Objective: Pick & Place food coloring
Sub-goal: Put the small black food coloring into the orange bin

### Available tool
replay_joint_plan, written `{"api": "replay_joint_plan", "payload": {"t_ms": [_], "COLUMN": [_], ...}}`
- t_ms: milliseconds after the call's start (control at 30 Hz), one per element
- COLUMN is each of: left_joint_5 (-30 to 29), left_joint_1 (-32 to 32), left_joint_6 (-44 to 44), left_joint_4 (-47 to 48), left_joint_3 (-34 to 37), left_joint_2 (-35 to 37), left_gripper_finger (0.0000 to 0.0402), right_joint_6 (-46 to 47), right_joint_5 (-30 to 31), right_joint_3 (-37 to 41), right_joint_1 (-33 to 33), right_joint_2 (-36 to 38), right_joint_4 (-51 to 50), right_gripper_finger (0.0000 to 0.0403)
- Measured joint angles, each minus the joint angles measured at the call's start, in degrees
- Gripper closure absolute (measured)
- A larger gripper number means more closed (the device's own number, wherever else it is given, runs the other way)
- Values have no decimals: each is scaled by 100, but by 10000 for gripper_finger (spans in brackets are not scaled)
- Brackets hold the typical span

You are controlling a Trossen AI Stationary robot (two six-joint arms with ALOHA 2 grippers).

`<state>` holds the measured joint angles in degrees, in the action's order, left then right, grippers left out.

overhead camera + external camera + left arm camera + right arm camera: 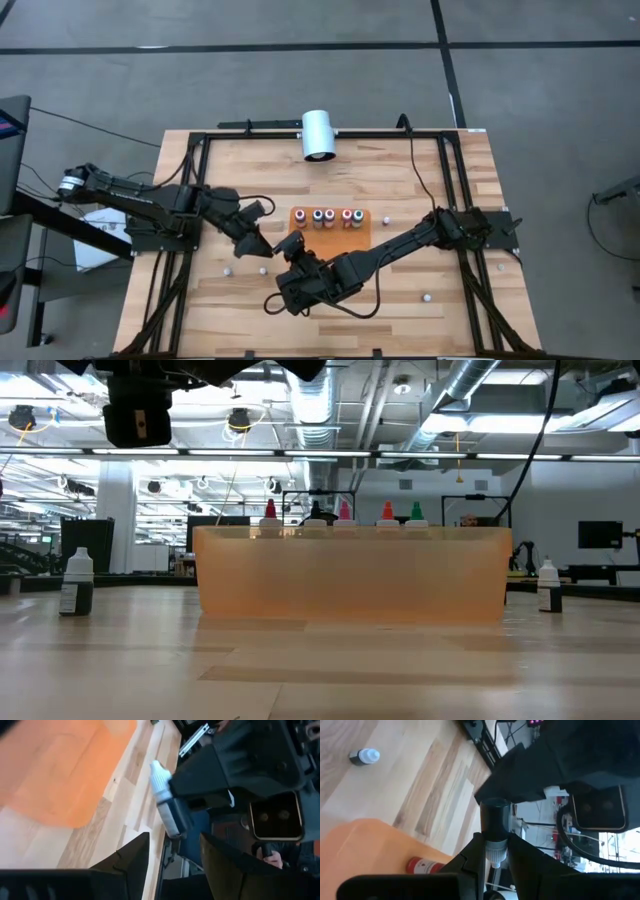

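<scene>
Bottles of food coloring counted, low view: five coloured tops show over the far edge of the orange mat (375,232), namely red (269,510), dark (316,513), pink (344,510), red-orange (388,512) and green (415,512). Five loose bottles stand apart on the bare table (450,320), e.g. one (386,220) just beside the mat and another (427,297) well apart. One white cylinder (318,135) lies at the far edge.

The right gripper (494,851) is clamped on one dark-bodied, white-capped bottle (165,805), held off the table just beside the mat's near-left corner. The left gripper (172,850) faces it, fingers spread and short of the bottle.
</scene>
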<state>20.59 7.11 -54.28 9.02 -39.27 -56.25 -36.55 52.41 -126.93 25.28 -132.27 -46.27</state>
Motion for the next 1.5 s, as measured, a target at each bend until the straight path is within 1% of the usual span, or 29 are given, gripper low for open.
{"api": "replay_joint_plan", "payload": {"t_ms": [333,767,900,1100,1200,1500], "left_joint_5": [16,23,141,327,426,419], "left_joint_1": [-272,-273,-271,-271,-271,-269], "left_joint_6": [-4,-107,-132,-156,-170,-170], "left_joint_4": [9,6,-29,-486,-499,-501], "left_joint_3": [0,0,0,0,0,2], "left_joint_2": [0,-5,-131,-373,-383,-382], "left_gripper_finger": [237,237,237,237,237,237], "right_joint_6": [1,-14,-128,-145,-143,-143], "right_joint_5": [-149,-156,-207,-147,-134,-133], "right_joint_3": [0,0,0,2,2,2], "right_joint_1": [20,9,-1,-31,-63,-68], "right_joint_2": [0,0,-2,-2,-2,-2], "right_joint_4": [50,129,175,204,217,197], "right_gripper_finger": [337,337,337,337,337,337]}}
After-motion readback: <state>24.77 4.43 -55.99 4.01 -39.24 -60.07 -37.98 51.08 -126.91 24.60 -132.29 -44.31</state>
